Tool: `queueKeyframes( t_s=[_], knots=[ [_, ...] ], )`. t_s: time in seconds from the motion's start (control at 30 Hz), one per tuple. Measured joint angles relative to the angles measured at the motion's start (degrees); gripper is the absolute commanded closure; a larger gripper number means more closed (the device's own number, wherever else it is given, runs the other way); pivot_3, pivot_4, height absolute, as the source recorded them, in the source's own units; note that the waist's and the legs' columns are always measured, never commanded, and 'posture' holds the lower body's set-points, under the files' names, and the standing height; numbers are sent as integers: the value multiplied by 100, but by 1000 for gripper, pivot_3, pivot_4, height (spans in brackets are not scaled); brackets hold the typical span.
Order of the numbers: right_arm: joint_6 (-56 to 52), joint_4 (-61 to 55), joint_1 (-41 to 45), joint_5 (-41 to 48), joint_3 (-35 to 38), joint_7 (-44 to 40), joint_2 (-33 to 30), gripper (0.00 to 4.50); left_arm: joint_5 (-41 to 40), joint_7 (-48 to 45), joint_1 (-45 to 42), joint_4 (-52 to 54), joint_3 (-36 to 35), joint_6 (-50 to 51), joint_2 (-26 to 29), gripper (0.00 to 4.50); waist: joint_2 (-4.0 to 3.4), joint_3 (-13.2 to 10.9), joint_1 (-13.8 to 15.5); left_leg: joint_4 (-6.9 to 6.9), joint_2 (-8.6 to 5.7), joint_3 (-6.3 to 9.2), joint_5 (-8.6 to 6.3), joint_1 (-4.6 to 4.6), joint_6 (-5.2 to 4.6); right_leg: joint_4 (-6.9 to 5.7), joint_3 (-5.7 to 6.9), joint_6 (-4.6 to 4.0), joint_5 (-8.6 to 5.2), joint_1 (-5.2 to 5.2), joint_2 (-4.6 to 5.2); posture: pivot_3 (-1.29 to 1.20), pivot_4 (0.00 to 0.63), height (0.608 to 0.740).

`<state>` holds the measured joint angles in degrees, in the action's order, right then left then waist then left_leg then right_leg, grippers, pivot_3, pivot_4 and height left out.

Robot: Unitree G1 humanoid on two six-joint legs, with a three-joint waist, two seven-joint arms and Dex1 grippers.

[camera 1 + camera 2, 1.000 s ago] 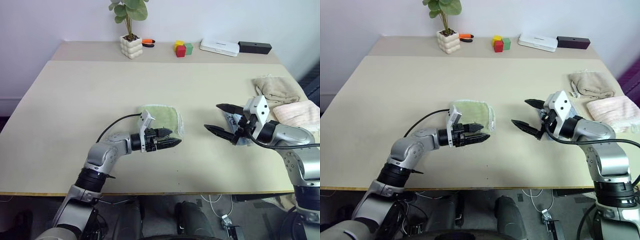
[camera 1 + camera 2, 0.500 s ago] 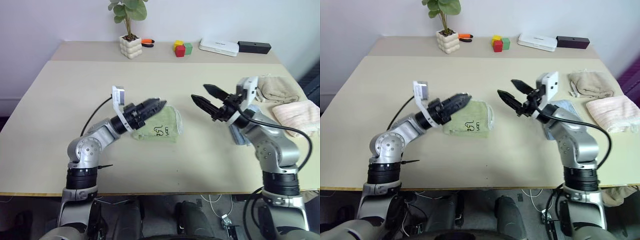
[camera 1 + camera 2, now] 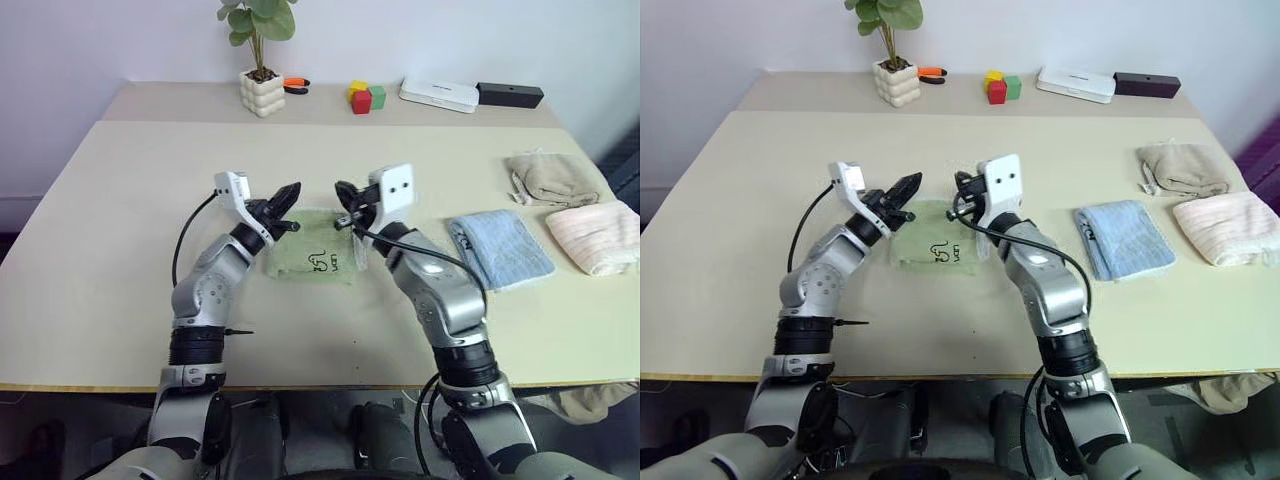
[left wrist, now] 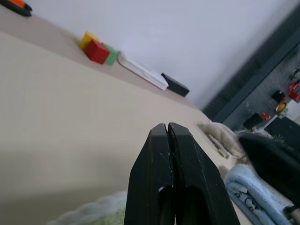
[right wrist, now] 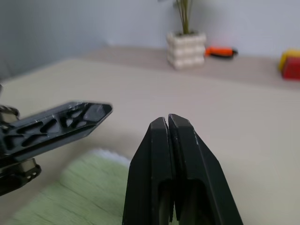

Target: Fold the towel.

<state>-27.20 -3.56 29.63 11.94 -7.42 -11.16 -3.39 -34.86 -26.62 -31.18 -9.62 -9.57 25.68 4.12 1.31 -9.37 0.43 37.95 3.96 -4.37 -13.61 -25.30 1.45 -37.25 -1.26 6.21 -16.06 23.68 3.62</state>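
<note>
The towel point(image 3: 315, 255) is a light green folded pad with a dark embroidered mark on top, lying flat at the middle of the table point(image 3: 120, 190). Above its far left corner hovers my left gripper point(image 3: 293, 190), shut and empty, pointing forward and a little up. Facing it from the right is my right gripper point(image 3: 341, 188), also shut with nothing in it, raised over the towel's far right corner. A narrow gap separates the two tips. In the right wrist view my shut right gripper point(image 5: 167, 118) hangs above the green cloth point(image 5: 89, 187), with the left gripper point(image 5: 61, 124) beside it.
A light blue folded towel point(image 3: 500, 248) lies right of the green one, with beige point(image 3: 550, 178) and pink point(image 3: 600, 232) folded towels beyond it near the right edge. Along the far ledge stand a potted plant point(image 3: 262, 92), coloured blocks point(image 3: 366, 97), a white box point(image 3: 438, 94) and a black box point(image 3: 510, 95).
Both grippers went from open to shut. The left rose off the towel's near side to its far left corner. The right swung left away from the light blue towel to the green towel's far right corner.
</note>
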Motion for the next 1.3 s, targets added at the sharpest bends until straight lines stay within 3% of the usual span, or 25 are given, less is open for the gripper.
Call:
queueKeyframes(
  t_s=[0.33, 0.83, 0.87, 0.93, 1.13, 1.17, 1.3],
  knots=[
    [52, 939, -307, -535, -217, 410, 328, 4465, 520, 192, 210, -384, 210, 2, 39, 4500, -1, 1, -23, -2, 0, -1, 0, -1, 0, 0, 0, 2, 1, 3, 1, 0, 150, 735],
    [391, 825, -631, -723, -106, 398, 209, 4465, 721, 231, 312, -413, 145, 10, 267, 4500, -1, 3, 14, -2, 0, 1, 0, 3, 0, 1, 3, 1, 1, -5, 3, 0, 150, 735],
    [399, 825, -629, -719, -87, 394, 199, 4241, 736, 286, 311, -413, 141, 6, 274, 3928, -1, 3, 13, -2, 0, 1, 0, 3, 0, 1, 3, 1, 1, -5, 3, 0, 150, 735],
    [401, 824, -622, -634, 23, 349, 193, 3700, 739, 307, 310, -412, 138, 16, 312, 3208, -1, 3, 13, -2, 0, 1, 0, 3, 0, 1, 3, 1, 1, -5, 2, 0, 150, 735],
    [374, 747, -554, -576, 585, 328, -119, 664, 640, 108, 309, -296, -20, 53, 556, 104, -2, 2, -3, -3, 0, 1, 0, 0, 0, 1, 3, 2, 1, -1, 2, 0, 150, 735],
    [372, 703, -539, -553, 654, 334, -163, 65, 589, 61, 309, -269, -62, 83, 613, 0, -2, 2, -16, -5, 0, 1, 0, 0, 0, 1, 2, 2, 1, 0, 2, 0, 150, 735],
    [255, 390, -339, -324, 873, 107, -365, 22, 273, -113, 267, -99, -255, 406, 871, 0, -4, 0, -82, -9, 1, 2, 0, -1, 0, 0, 3, 3, 1, 3, 1, 0, 150, 735]
  ],
)
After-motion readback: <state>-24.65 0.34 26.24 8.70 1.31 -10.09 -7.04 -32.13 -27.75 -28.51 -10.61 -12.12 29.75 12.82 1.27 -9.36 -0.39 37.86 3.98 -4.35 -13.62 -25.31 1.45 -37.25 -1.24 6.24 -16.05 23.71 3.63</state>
